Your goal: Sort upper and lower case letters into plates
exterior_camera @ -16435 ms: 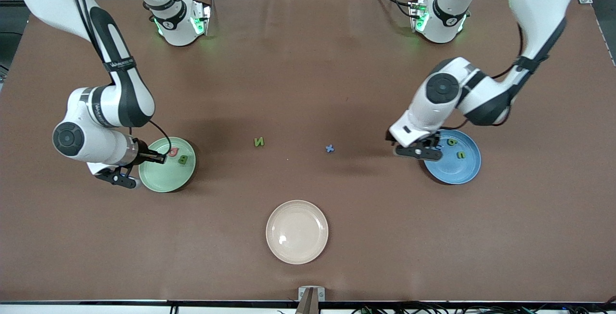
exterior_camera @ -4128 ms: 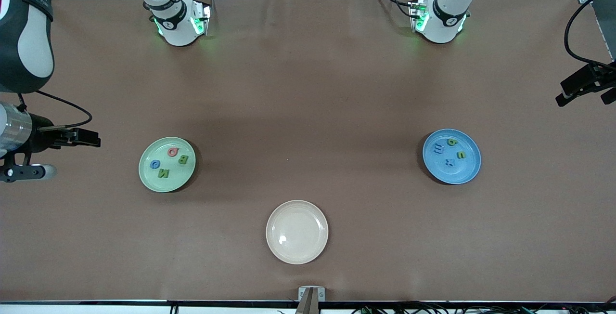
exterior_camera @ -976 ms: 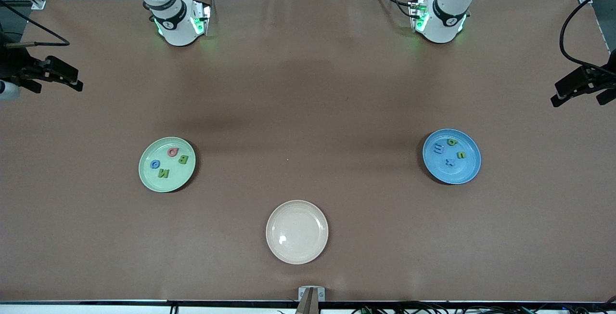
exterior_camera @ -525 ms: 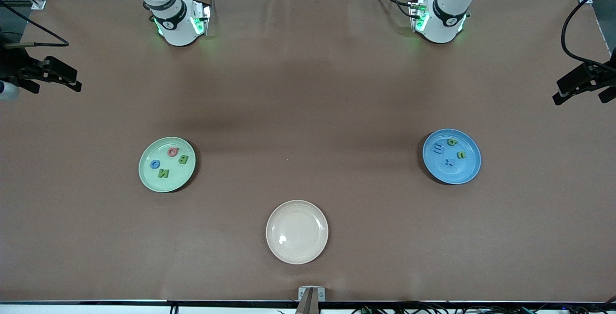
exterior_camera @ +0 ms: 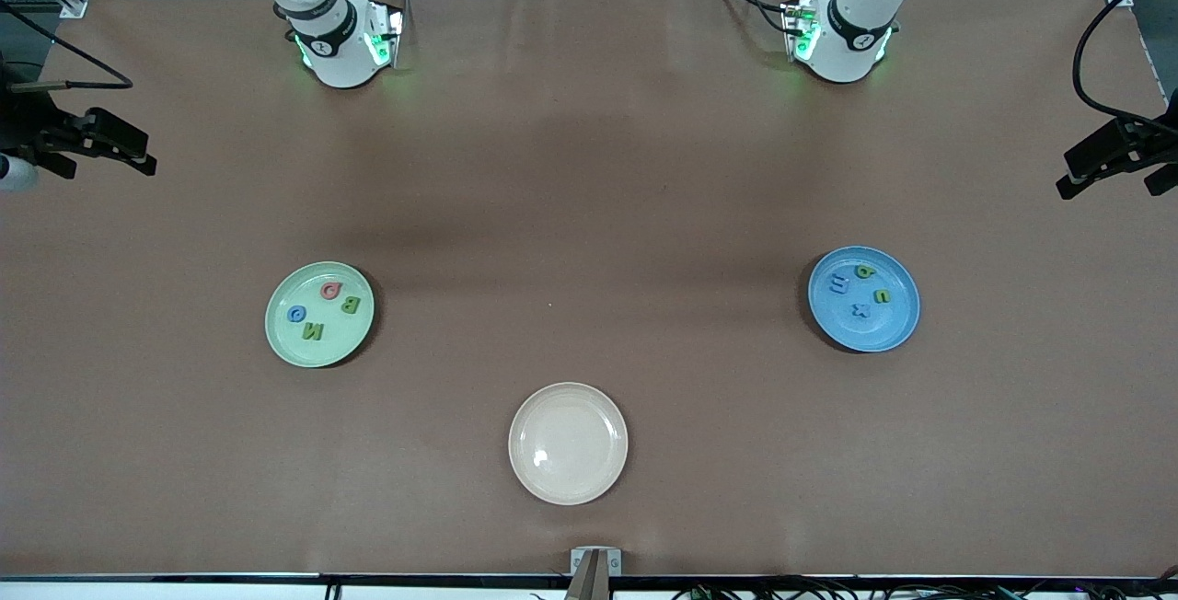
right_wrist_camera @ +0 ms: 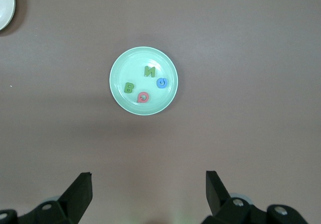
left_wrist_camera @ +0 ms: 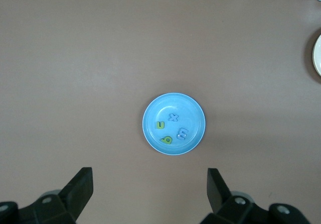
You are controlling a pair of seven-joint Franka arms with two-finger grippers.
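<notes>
The mint green plate (exterior_camera: 337, 343) lies toward the right arm's end of the table and holds several letters, among them a green N (exterior_camera: 313, 332) and a green B (exterior_camera: 351, 305). The blue plate (exterior_camera: 885, 329) lies toward the left arm's end with several letters, among them a blue x (exterior_camera: 861, 310). My right gripper (exterior_camera: 104, 163) hangs open and empty high over its end of the table. Its wrist view looks down on the green plate (right_wrist_camera: 134, 65) past the gripper (right_wrist_camera: 149, 185). My left gripper (exterior_camera: 1110, 180) hangs open and empty at the other end, with the blue plate (left_wrist_camera: 169, 100) below the gripper (left_wrist_camera: 149, 185).
A cream-beige plate (exterior_camera: 568, 480) with nothing in it sits near the table's front edge, midway between the two ends. Brown cloth covers the table. The two arm bases (exterior_camera: 342, 39) (exterior_camera: 842, 34) stand along the back edge.
Since the earliest frame the green N and the blue x have gone from the table into the green and blue plates, and both arms have risen toward the table's ends. The last second shows no movement.
</notes>
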